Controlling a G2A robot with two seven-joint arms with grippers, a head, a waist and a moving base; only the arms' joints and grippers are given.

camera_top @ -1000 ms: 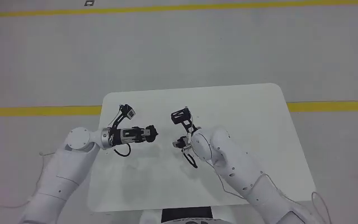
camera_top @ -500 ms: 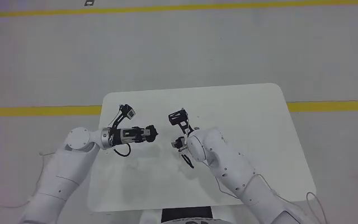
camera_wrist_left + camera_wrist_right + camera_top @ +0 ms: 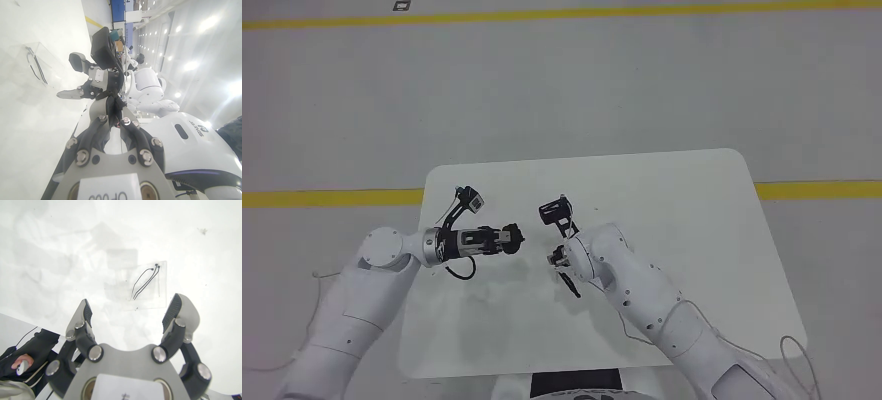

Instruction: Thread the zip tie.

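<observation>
Bright, even overhead light washes out the white table [image 3: 692, 200]. Ceiling lamps [image 3: 190, 66] flare in the left wrist view; both wrist views bend at the edges.

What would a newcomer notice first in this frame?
Three black zip ties lie in a clear tray on the white table, just ahead of the right gripper, whose jaws stand wide open. The left gripper hangs close beside it, jaws shut.

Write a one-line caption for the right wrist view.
Open right hand over a white table, near a clear tray holding three black zip ties.
</observation>
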